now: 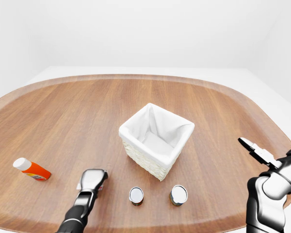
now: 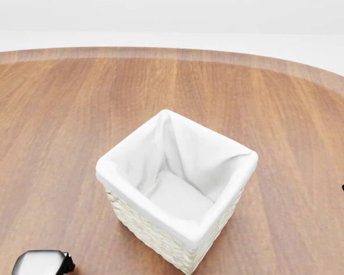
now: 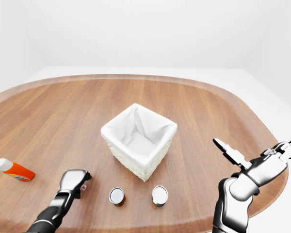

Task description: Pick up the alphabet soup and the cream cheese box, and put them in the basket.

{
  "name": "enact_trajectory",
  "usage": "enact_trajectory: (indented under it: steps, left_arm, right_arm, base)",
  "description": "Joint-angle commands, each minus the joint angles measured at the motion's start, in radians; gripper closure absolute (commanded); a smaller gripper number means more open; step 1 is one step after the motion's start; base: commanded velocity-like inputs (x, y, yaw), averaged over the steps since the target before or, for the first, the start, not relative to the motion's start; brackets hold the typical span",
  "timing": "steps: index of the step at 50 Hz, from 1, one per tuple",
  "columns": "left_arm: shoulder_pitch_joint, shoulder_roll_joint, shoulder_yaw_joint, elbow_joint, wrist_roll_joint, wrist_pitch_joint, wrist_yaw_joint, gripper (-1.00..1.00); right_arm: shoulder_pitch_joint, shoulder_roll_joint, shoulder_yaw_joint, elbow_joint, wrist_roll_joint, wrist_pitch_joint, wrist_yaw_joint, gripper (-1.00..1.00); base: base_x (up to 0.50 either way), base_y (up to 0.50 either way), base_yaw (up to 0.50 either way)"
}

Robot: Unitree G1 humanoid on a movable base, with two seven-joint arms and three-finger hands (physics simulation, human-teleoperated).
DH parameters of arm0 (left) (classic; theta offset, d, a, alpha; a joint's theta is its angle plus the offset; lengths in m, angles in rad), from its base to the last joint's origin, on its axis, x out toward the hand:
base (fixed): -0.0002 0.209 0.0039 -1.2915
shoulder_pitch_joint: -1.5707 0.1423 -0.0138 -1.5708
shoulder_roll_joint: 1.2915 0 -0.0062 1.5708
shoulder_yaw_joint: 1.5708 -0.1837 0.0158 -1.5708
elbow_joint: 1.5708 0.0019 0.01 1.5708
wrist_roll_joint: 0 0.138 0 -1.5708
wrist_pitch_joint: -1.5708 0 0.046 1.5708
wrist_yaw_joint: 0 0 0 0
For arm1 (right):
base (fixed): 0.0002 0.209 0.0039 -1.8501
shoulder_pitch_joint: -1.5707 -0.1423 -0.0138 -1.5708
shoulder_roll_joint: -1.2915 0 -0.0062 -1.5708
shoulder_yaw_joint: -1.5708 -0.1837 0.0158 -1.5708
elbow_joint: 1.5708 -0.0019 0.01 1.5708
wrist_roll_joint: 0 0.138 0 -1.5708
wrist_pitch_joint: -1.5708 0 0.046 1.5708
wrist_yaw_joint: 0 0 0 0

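Woven wicker basket (image 2: 160, 238), lined in soft matt white cloth. Smooth, faintly glossy wood-grain table (image 1: 77, 111). Shiny metal tops on cans (image 1: 136, 195).

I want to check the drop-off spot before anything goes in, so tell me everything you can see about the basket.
The basket is a small square container of pale woven wicker, lined with white cloth that folds over its rim and creases into its corners. It stands upright on the wooden table, near the middle, turned so one corner points toward the bottom of the left-eye view. It is open at the top and its inside looks empty. Nothing touches it: two cans stand apart from it, lower in the view, and neither hand is near it.
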Motion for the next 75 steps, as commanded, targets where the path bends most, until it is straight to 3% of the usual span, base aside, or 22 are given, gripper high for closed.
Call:
enact_trajectory:
  steps: [1,28,51,61,64,67,75]
  left_arm:
    - [0.158,0.011,0.029,-0.081,0.019,0.0,-0.068,1.0]
    - [0.335,-0.013,0.151,-0.497,0.006,0.0,-0.267,1.0]
    - [0.365,-0.053,0.229,-0.633,-0.068,0.0,-0.315,1.0]
    - [0.381,-0.082,0.28,-0.754,-0.108,0.0,-0.297,1.0]
    - [0.379,-0.115,0.304,-0.814,-0.109,0.0,-0.291,1.0]
    - [0.372,-0.113,0.289,-0.84,-0.097,0.0,-0.29,1.0]
    - [0.38,-0.145,0.296,-0.996,-0.11,0.0,-0.377,1.0]
  right_arm:
    - [0.0,0.0,-0.001,-0.001,-0.001,0.0,0.0,-1.0]
    - [-0.002,0.0,-0.001,0.001,-0.005,0.0,0.0,-1.0]
    - [0.0,0.001,0.0,0.002,-0.003,0.0,0.0,-1.0]
    - [0.002,0.002,0.0,-0.005,-0.004,0.0,0.0,-1.0]
    - [-0.002,0.001,0.0,0.004,-0.006,0.0,0.0,-1.0]
    - [0.0,0.001,0.001,-0.003,-0.005,0.0,0.0,-1.0]
    - [-0.001,0.0,0.0,0.001,-0.005,0.0,0.0,-1.0]
  base:
    - [0.0,0.0,0.0]
    - [0.0,0.0,0.0]
    - [0.0,0.0,0.0]
    - [0.0,0.0,0.0]
    - [0.0,0.0,0.0]
    - [0.0,0.0,0.0]
    - [0.0,0.0,0.0]
